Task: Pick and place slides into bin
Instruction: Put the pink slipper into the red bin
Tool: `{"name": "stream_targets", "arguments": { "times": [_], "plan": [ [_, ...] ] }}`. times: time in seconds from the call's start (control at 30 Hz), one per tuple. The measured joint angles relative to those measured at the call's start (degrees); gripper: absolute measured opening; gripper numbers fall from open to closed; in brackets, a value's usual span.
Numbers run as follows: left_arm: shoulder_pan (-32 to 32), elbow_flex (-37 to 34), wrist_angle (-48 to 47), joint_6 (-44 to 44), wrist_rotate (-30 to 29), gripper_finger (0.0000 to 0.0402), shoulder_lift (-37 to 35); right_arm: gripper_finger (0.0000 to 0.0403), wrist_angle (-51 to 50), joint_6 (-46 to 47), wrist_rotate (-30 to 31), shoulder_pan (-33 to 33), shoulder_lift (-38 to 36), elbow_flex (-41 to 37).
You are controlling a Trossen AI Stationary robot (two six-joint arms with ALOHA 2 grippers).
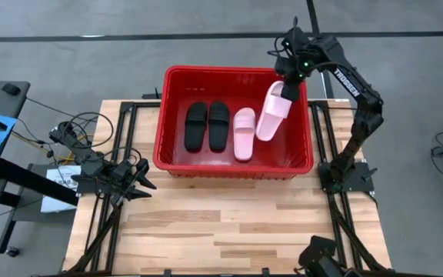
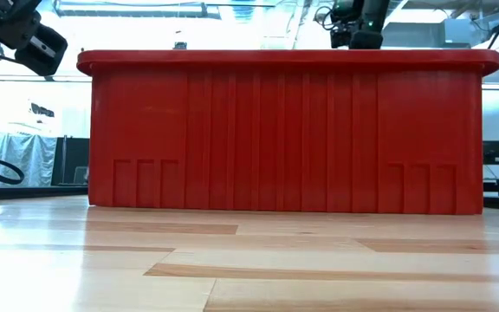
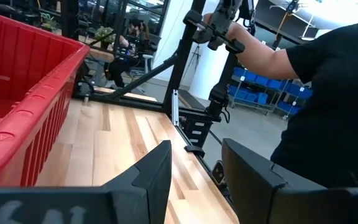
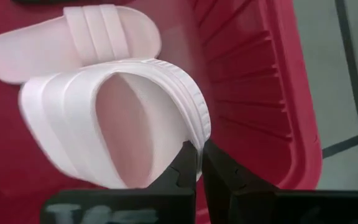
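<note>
High view shows the right gripper (image 1: 287,91) pinching the toe edge of the last pink slide (image 1: 272,112), dangling it over the bin (image 1: 177,74) where the other pink slide (image 1: 244,132) and two black slides (image 1: 207,125) already lie. Best to lower it clear of the right wall before letting go. TROSSEN reads along that arm; the left gripper (image 1: 141,178) waits spread at the table's left edge.
</note>
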Motion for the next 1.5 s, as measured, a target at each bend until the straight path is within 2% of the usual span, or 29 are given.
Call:
{"name": "stream_targets", "arguments": {
  "times": [0.57,0.97,1.5],
  "plan": [
    [0.0,0.0,0.0,-0.2,0.0,0.0132,0.0,0.0,-4.3,-2.3,-4.2,0.5,0.4,0.0],
    [0.0,0.0,0.0,-0.9,0.0,0.0132,0.0,0.0,-4.3,-1.4,-0.7,3.4,9.6,0.0],
    [0.0,0.0,0.0,-0.9,0.0,0.0132,0.0,0.0,-4.3,-2.3,-0.4,3.0,19.5,0.0]
  ]
}}
